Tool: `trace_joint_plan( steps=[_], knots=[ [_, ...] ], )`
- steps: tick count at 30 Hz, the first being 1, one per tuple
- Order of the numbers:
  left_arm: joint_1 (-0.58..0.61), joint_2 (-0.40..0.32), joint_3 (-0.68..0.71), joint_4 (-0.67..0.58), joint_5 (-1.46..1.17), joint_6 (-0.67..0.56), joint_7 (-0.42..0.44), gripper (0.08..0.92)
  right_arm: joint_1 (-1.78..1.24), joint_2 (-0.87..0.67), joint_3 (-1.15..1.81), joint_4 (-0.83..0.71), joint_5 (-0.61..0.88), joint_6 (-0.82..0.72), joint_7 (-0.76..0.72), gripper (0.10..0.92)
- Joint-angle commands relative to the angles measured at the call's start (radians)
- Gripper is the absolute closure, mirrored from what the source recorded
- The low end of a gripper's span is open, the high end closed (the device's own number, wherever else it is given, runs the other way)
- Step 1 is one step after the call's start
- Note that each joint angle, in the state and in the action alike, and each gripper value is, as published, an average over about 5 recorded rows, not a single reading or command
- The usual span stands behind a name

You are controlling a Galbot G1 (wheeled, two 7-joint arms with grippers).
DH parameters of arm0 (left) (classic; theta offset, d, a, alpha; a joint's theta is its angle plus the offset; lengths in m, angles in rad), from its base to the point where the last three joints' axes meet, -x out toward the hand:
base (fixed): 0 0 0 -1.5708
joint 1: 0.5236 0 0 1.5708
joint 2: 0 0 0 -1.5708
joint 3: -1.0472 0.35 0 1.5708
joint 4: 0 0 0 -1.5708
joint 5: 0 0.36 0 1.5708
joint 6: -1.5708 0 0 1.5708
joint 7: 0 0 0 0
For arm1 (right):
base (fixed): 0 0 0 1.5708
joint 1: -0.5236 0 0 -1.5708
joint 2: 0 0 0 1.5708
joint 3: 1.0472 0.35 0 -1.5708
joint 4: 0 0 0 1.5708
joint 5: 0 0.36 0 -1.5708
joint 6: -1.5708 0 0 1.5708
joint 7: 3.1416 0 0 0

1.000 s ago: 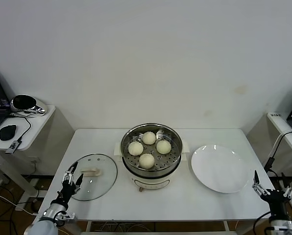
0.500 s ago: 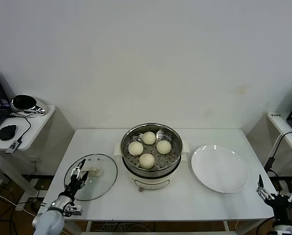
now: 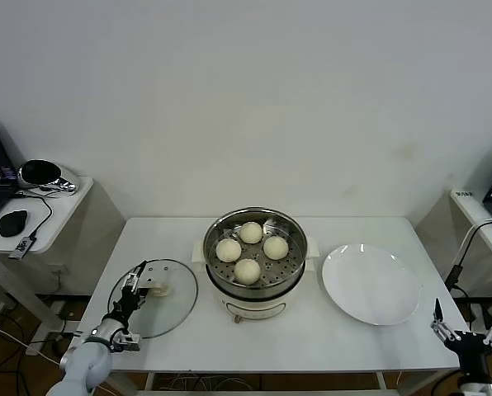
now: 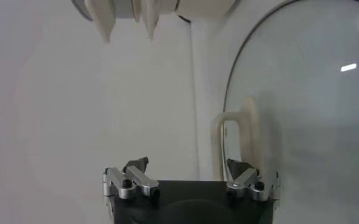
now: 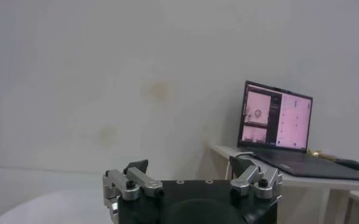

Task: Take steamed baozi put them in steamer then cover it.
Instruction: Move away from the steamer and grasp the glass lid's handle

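Overall, from the head view we find the steamer (image 3: pixel 255 257) standing at the middle of the white table (image 3: pixel 188 326), its steel basket uncovered. Four steamed baozi (image 3: pixel 247 270) lie inside on the perforated bottom, grouped close together. The cover (image 3: pixel 165 304) lies flat on the table to the robot's left of the steamer, its cream handle (image 3: pixel 157 289) facing up. The left pincer (image 3: pixel 132 288) sits over the near-left part of the cover, beside the handle; we see its fingers apart and nothing gripped between them. A white plate (image 3: pixel 371 284) rests on the table to the right of the steamer and carries nothing. The right pincer (image 3: pixel 464 336) waits raised beyond the table's right front corner, fingers spread, holding nothing. A side desk (image 3: pixel 44 208) on the far left carries a mouse (image 3: pixel 12 222) and a dark round device (image 3: pixel 40 172).

From the left wrist view we note the left pincer (image 4: pixel 188 167) with jaws well apart. One fingertip (image 4: pixel 238 168) stands at the end of the handle (image 4: pixel 247 141); the other shows against the bare wall. The glass (image 4: pixel 313 109) of the cover fills one side of this view. We cannot tell whether any finger touches the handle.

From the right wrist view we record the right pincer (image 5: pixel 190 170) wide open and empty, facing a plain wall. A laptop (image 5: pixel 275 119) with a lit screen stands on a shelf beyond.
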Motion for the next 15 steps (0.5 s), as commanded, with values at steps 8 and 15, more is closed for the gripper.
trace_joint_plan(
  steps=[8, 15],
  knots=[
    [-0.024, -0.002, 0.007, 0.048, -0.004, -0.012, -0.001, 0.502, 0.001, 0.004, -0.011, -0.008, -0.011, 0.003, 0.0, 0.203],
    [-0.014, 0.001, 0.004, 0.029, -0.078, -0.01, -0.044, 0.701, -0.001, 0.0, -0.019, -0.009, -0.015, 0.007, -0.004, 0.203]
  ],
)
